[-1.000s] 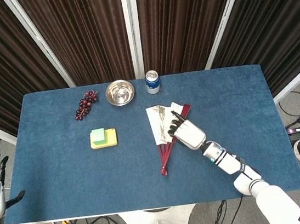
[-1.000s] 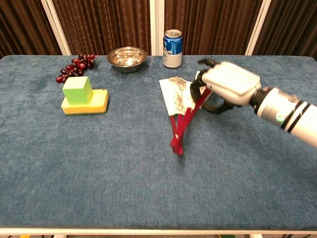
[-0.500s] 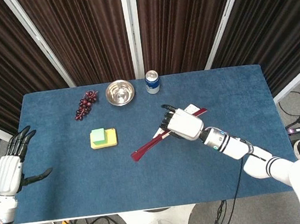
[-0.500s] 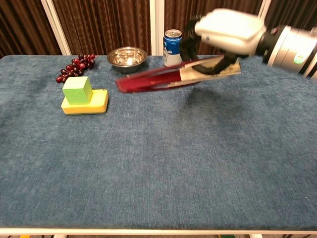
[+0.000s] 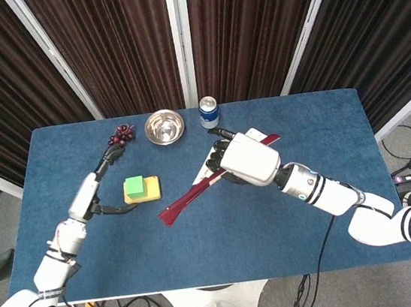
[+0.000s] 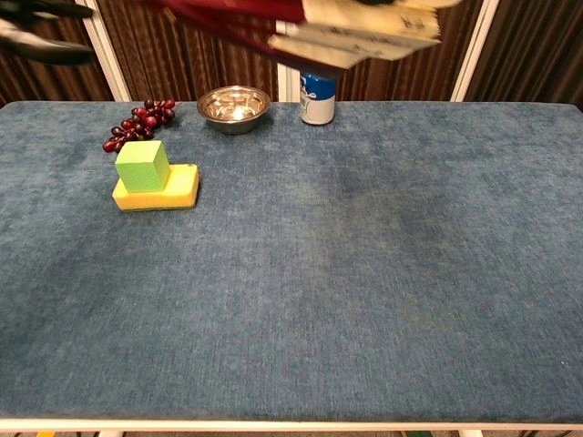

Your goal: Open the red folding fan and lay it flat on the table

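Nearest the robot, a wide stretch of blue table [image 6: 364, 300] is seen. Further in, on the left side, a green cube [image 6: 142, 165] is stacked on a yellow sponge [image 6: 157, 192]; both are also picked up in the head view, w/ the cube [image 5: 135, 185] on the sponge [image 5: 150, 192].

Above the table's middle, the red folding fan [image 5: 196, 194] is held clear of the cloth by the right hand [image 5: 246, 159]. Fingers are wrapped round the paper end of the fan, w/ the red sticks pointing down-left toward the robot's left side. The fan is seen mostly folded, only a narrow strip of cream paper showing. In the chest view the fan [image 6: 310, 25] is caught at the top edge, red sticks to the left, cream leaf to the right; the right hand is cut off there.

Over the left part of the table, the left hand [image 5: 102, 184] is held above the cloth beside the sponge, fingers stretched out and apart, thumb set off from the rest, nothing in it. It is kept apart from the fan.

At the far edge, a bunch of dark grapes [image 6: 138, 124], a steel bowl [image 6: 234, 105] and a blue can [image 6: 317, 96] are lined up left to right. Behind them, dark curtains [image 5: 123, 43] are hung.
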Tool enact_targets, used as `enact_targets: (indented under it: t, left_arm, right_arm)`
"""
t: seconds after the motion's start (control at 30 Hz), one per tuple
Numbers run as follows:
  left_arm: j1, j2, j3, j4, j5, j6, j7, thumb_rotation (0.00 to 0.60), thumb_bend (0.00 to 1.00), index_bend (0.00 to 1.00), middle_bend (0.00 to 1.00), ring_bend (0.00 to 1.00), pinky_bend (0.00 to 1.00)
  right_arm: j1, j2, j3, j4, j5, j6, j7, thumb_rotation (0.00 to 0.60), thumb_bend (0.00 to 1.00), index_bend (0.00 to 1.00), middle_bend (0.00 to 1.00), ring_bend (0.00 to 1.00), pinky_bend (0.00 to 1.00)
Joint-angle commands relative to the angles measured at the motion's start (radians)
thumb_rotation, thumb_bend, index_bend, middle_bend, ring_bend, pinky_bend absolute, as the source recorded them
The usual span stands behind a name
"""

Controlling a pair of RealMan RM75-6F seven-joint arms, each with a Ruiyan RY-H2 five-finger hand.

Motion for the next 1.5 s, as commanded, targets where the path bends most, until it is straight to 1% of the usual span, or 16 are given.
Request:
enact_targets:
  t: [0.03,0.1,0.3,0.37,0.5,0.67,0.73,0.83,0.97,1.03,1.13,1.23,1.37,1.5]
  left_arm:
    - [-0.039,-0.049,-0.004,0.013,-0.031,-0.043,-0.017,0.6,0.0,0.2,0.15,0.07,0.17]
    - [-0.056,-0.073,-0.008,0.014,-0.048,-0.06,-0.017,0.6,0.0,0.24,0.18,0.08,0.19]
    - [-0.091,-0.14,-0.026,0.012,-0.104,-0.08,0.022,0.6,0.01,0.25,0.2,0.09,0.21]
    - [-0.102,-0.163,-0.042,0.015,-0.137,-0.086,0.039,0.6,0.01,0.26,0.22,0.1,0.23]
    - [-0.116,-0.197,-0.049,0.024,-0.176,-0.098,0.076,0.6,0.02,0.3,0.25,0.12,0.25]
    - [-0.127,-0.237,-0.059,0.033,-0.206,-0.107,0.076,0.6,0.02,0.32,0.26,0.12,0.25]
    - [-0.132,-0.253,-0.065,0.042,-0.218,-0.105,0.084,0.6,0.02,0.33,0.28,0.14,0.27]
    - [-0.141,-0.274,-0.074,0.053,-0.239,-0.112,0.1,0.6,0.05,0.35,0.31,0.17,0.29]
    - [-0.151,-0.301,-0.091,0.07,-0.279,-0.121,0.126,0.6,0.12,0.4,0.34,0.2,0.32]
    - [-0.152,-0.314,-0.097,0.079,-0.292,-0.118,0.137,0.6,0.14,0.42,0.36,0.21,0.33]
    - [-0.153,-0.338,-0.109,0.095,-0.317,-0.111,0.149,0.6,0.16,0.47,0.41,0.26,0.35]
    - [-0.151,-0.367,-0.128,0.111,-0.346,-0.096,0.156,0.6,0.19,0.54,0.48,0.32,0.38]
    - [-0.145,-0.407,-0.154,0.134,-0.382,-0.067,0.166,0.6,0.23,0.63,0.56,0.4,0.43]
    - [-0.137,-0.432,-0.172,0.149,-0.393,-0.044,0.159,0.6,0.29,0.71,0.63,0.46,0.46]
  right_arm:
    - [0.015,-0.006,0.025,-0.021,0.024,-0.023,-0.012,0.6,0.91,0.88,0.66,0.43,0.19]
    - [0.021,-0.018,0.035,-0.026,0.037,-0.035,-0.015,0.6,0.91,0.88,0.66,0.43,0.18]
    - [0.046,-0.063,0.058,-0.02,0.074,-0.083,-0.041,0.6,0.92,0.88,0.66,0.43,0.17]
    - [0.052,-0.078,0.063,-0.017,0.086,-0.096,-0.052,0.6,0.92,0.88,0.66,0.43,0.16]
    - [0.057,-0.103,0.075,-0.012,0.106,-0.106,-0.065,0.6,0.92,0.88,0.66,0.43,0.16]
    - [0.062,-0.133,0.089,-0.003,0.134,-0.117,-0.08,0.6,0.93,0.88,0.66,0.42,0.15]
    - [0.064,-0.144,0.093,0.001,0.142,-0.119,-0.085,0.6,0.93,0.88,0.66,0.42,0.15]
    - [0.065,-0.162,0.097,0.01,0.153,-0.122,-0.093,0.6,0.93,0.88,0.66,0.42,0.15]
    - [0.067,-0.181,0.101,0.022,0.163,-0.126,-0.096,0.6,0.93,0.88,0.66,0.42,0.15]
    - [0.068,-0.188,0.102,0.025,0.166,-0.127,-0.097,0.6,0.93,0.88,0.66,0.42,0.15]
    - [0.068,-0.199,0.104,0.03,0.17,-0.127,-0.095,0.6,0.93,0.88,0.66,0.42,0.15]
    - [0.068,-0.208,0.105,0.034,0.171,-0.126,-0.094,0.6,0.93,0.88,0.66,0.42,0.15]
    - [0.067,-0.215,0.105,0.037,0.172,-0.126,-0.092,0.6,0.93,0.88,0.66,0.42,0.15]
    - [0.063,-0.218,0.106,0.036,0.178,-0.127,-0.092,0.6,0.93,0.88,0.66,0.42,0.14]
